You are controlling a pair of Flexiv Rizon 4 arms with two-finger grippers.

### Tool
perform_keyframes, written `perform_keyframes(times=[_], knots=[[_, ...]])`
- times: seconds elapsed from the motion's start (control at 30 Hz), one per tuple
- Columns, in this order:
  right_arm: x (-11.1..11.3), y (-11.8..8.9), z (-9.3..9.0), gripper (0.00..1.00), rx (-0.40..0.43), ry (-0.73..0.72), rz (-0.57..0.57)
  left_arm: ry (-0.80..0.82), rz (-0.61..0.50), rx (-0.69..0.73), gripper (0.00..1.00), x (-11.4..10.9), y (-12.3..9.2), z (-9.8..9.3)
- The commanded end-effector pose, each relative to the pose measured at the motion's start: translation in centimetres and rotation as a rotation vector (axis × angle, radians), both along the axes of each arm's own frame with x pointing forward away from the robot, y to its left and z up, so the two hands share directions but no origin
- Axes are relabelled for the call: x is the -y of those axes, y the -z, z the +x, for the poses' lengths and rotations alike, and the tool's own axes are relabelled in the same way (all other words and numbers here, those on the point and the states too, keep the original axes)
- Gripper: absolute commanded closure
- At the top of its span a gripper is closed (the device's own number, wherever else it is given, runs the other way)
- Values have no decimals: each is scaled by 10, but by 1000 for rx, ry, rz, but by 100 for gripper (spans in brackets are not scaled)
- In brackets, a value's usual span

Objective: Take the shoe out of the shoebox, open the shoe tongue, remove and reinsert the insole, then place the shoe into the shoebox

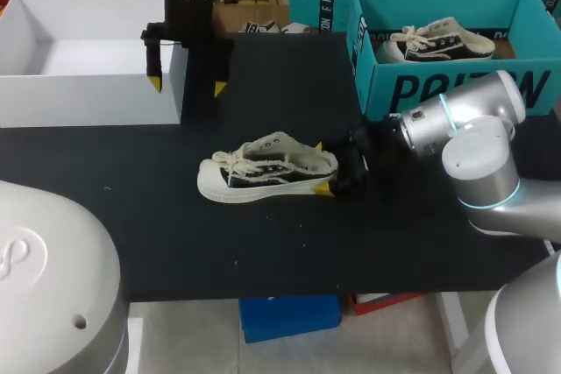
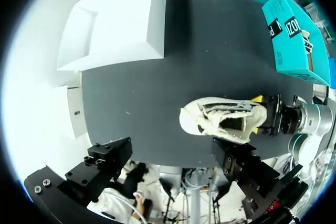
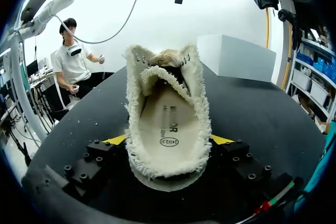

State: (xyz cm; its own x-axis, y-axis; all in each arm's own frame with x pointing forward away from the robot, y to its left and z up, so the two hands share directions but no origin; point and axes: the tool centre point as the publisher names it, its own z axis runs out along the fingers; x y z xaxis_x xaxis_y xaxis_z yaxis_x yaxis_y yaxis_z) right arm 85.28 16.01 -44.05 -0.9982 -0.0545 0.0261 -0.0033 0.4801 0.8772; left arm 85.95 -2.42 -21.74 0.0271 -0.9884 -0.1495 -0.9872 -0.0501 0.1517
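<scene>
Head view: shoe [image 1: 263, 171] upright on the tabletop [image 1: 289, 251], right claw [image 1: 321, 167] clamped on its heel; left claw [image 1: 187, 85] spread wide, empty, by the white box [image 1: 88, 94]. Left wrist view: shoe lies well ahead of that claw. Right wrist view: heel pinched between both yellow tips, insole [image 3: 165, 124] inside.

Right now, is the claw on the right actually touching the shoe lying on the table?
Touching. The right wrist view shows the right gripper clamped on the shoe, with one yellow-tipped finger pressed against each side of its heel.
</scene>
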Motion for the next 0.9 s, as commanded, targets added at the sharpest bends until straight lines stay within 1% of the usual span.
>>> perform_keyframes(times=[0.03,0.13,0.2,0.27,0.37,0.4,0.47,0.7,0.87,0.9], knots=[[-4,5,1,100,-1,1,-3,-9,-8,23,0,-5,-13,7],[-4,5,1,100,-1,1,-3,10,21,38,0,3,-16,14],[-4,5,1,100,-1,1,-3,29,35,28,0,12,-16,17],[-4,5,1,100,-1,1,-3,38,78,15,0,24,-13,18],[-4,5,1,100,-1,1,-3,75,132,6,0,50,-8,11],[-4,5,1,100,-1,1,-3,93,159,14,0,59,-5,7],[-4,5,1,100,-1,1,-3,114,181,4,0,72,1,2],[-4,5,1,100,-1,1,-3,141,298,7,0,98,33,-15],[-4,5,1,100,-1,1,-3,138,290,-9,0,108,53,-21],[-4,5,1,100,-1,1,-3,124,274,-18,0,110,56,-22]])
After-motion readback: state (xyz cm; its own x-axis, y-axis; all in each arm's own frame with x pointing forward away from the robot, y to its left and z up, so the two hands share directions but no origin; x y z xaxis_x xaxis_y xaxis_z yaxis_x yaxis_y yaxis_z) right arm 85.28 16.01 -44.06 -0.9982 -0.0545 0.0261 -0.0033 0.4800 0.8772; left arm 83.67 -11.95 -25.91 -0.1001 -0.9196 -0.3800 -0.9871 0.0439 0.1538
